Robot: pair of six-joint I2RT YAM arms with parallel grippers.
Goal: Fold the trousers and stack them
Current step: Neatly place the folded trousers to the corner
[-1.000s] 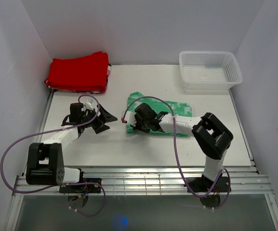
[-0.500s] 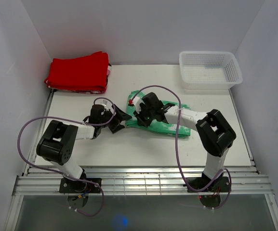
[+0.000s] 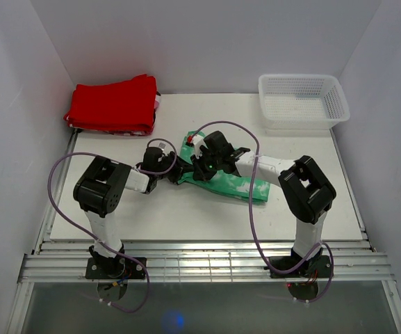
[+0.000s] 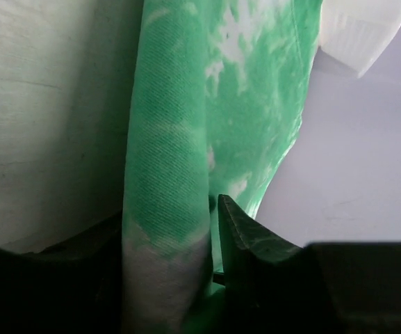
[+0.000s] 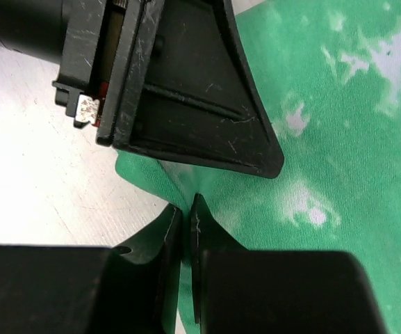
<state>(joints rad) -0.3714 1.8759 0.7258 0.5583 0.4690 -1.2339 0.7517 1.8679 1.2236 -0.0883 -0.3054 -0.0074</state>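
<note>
The trousers (image 3: 236, 182), soft green twill mottled with white, lie bunched on the middle of the table (image 3: 311, 198). The left gripper (image 4: 171, 229) clamps a rolled fold between black wedge-shaped fingers. The right gripper (image 5: 186, 209), jaws nearly together, pinches the thin fabric edge alongside.

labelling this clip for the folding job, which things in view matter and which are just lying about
In the job: trousers; left gripper, fingers either side of a fold; right gripper, pinching their edge.
Lying about: red garment, folded, far left; basket, far right.
</note>
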